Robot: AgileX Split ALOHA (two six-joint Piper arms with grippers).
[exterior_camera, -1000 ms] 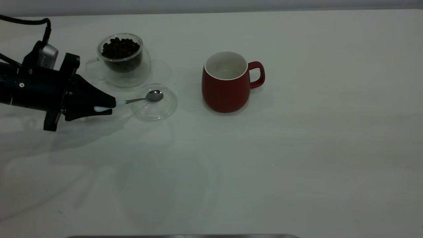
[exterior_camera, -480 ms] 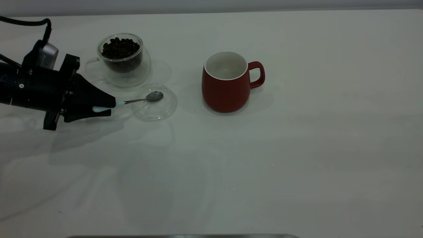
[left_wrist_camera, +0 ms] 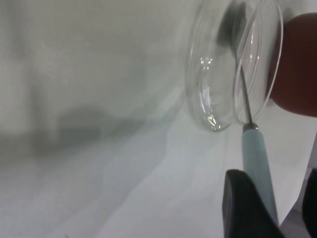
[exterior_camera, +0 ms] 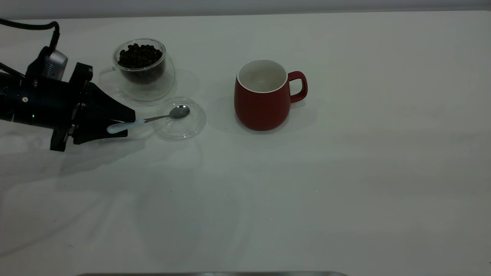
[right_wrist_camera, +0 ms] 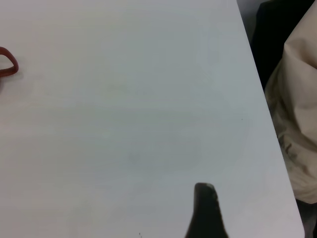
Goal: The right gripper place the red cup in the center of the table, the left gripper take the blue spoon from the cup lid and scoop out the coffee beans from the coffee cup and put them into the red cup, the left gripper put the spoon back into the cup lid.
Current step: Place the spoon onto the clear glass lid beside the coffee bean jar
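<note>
clearly the left gripper (exterior_camera: 121, 124), near the table's (exterior_camera: 345, 191) left edge, has its jaws set narrowly either side of the blue spoon's (exterior_camera: 132, 123) handle; whether they pinch it i cannot tell. the spoon's bowl rests in the cup lid (exterior_camera: 193, 126). a loose grip could let the spoon swivel or drag the lid. the coffee cup (exterior_camera: 144, 71) of coffee beans (exterior_camera: 139, 55) stands just behind, crowding any lift. the red cup (exterior_camera: 262, 97) waits mid-table. the right gripper (right_wrist_camera: 205, 213) sits near the right edge, its opening unclear.
</note>
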